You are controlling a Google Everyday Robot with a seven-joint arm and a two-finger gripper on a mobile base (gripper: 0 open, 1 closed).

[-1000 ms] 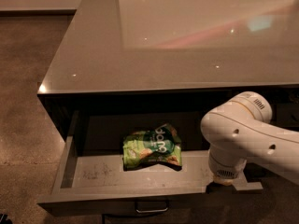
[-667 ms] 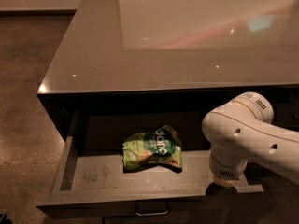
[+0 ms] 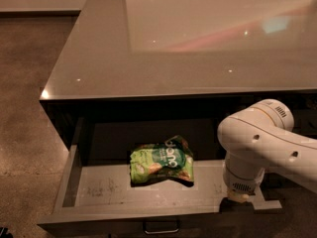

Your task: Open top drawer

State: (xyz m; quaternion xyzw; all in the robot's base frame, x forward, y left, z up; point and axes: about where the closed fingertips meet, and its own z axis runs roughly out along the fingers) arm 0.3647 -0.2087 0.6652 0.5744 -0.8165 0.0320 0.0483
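Looking down on the white arm [image 3: 257, 138], we find the gripper [image 3: 241, 198] at the front right corner of the top drawer [image 3: 99, 191], just over its front rim. The bulky wrist covers it, so we cannot tell how wide it is set or whether it holds anything.

The drawer stands well open and stretches away to the gripper's left. It is wide and shallow, with dark grey walls and a lighter floor marked with scuffs. Its small metal pull handle [image 3: 161, 227] sits below and left of the gripper, just above the bottom edge.

A green snack bag [image 3: 161, 163] lies on the drawer floor to the gripper's left. The glossy grey countertop [image 3: 148, 58] overhangs beyond the gripper, shading the drawer's back.
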